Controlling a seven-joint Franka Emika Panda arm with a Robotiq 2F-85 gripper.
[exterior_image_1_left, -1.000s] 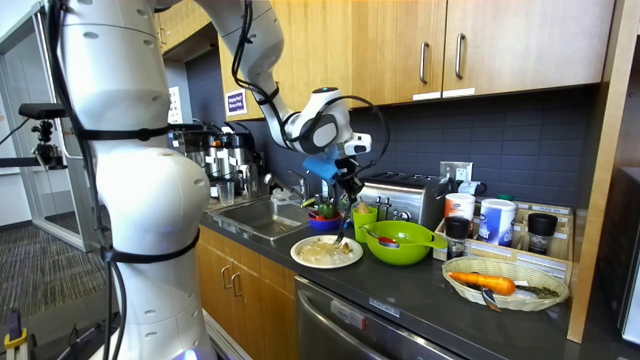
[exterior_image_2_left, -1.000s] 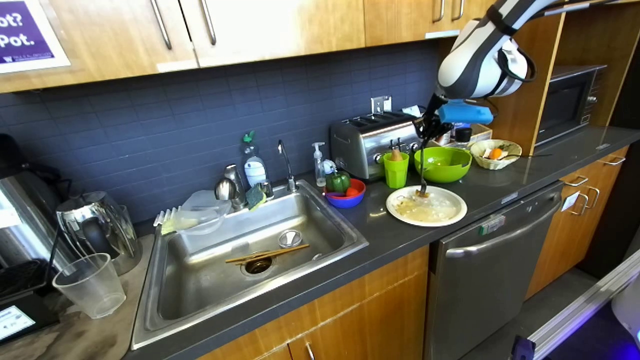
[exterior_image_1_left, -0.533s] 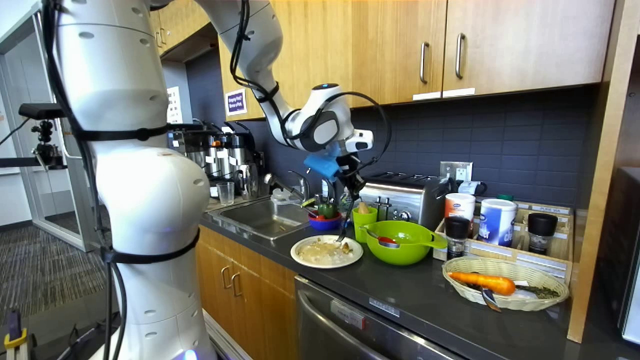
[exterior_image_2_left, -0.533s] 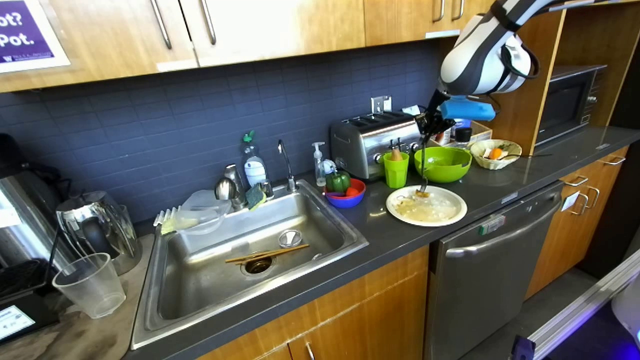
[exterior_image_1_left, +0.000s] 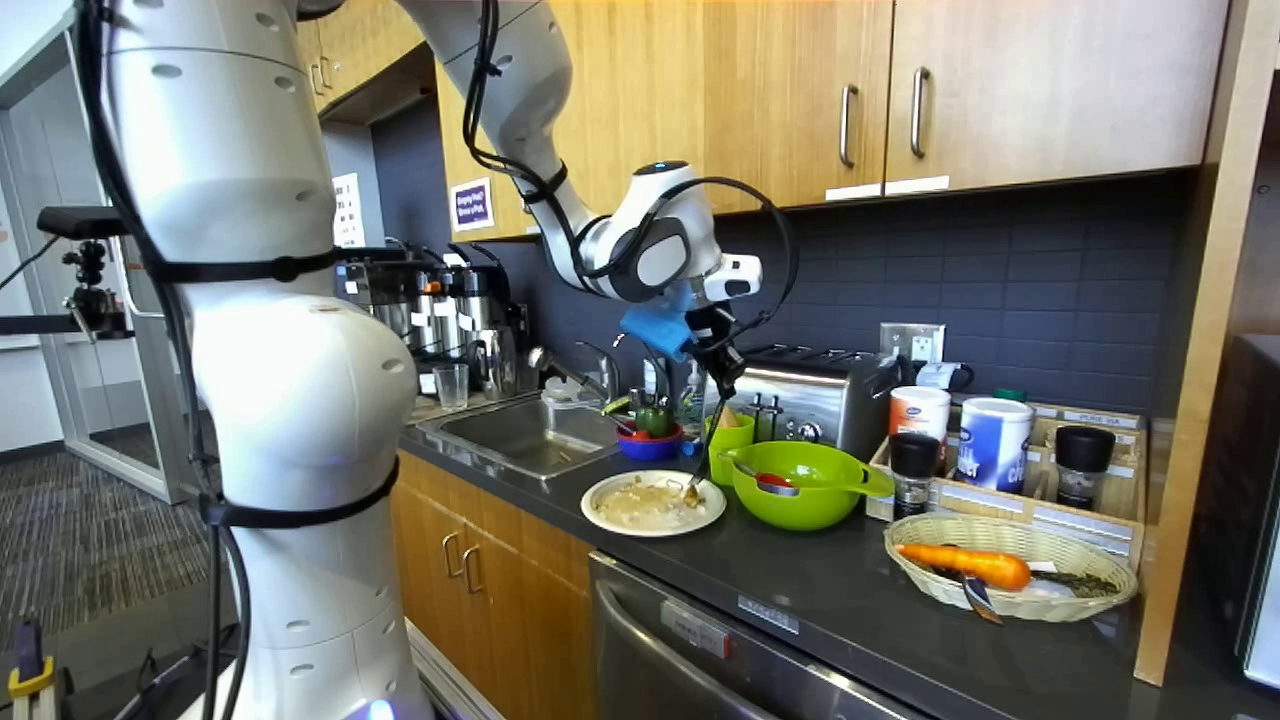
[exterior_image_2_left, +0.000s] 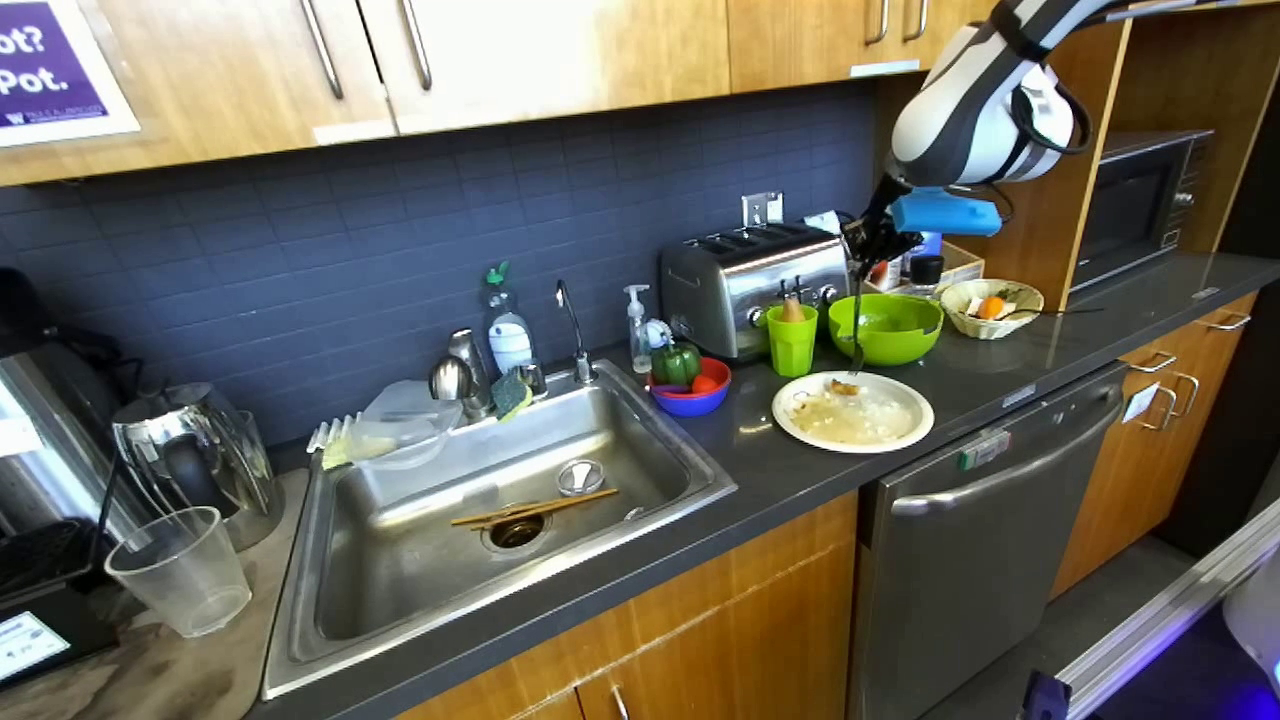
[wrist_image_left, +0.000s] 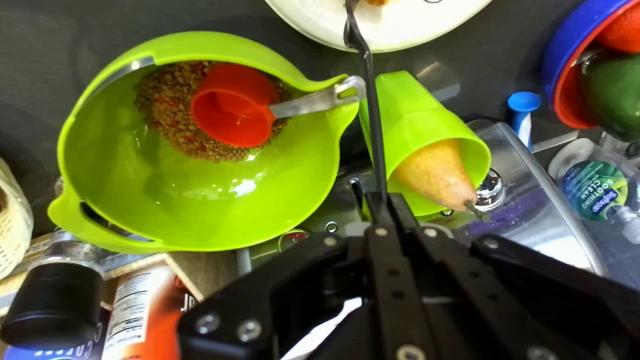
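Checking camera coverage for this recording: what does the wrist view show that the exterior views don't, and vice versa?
Only the wrist view shows the brown grains lying around a red scoop inside the green bowl.
Only the exterior views show the sink, the dishwasher and the wall cabinets.
Wrist and exterior views alike show the end effector gripping a dark utensil, the white plate, that bowl, and the green cup with a pear in it.
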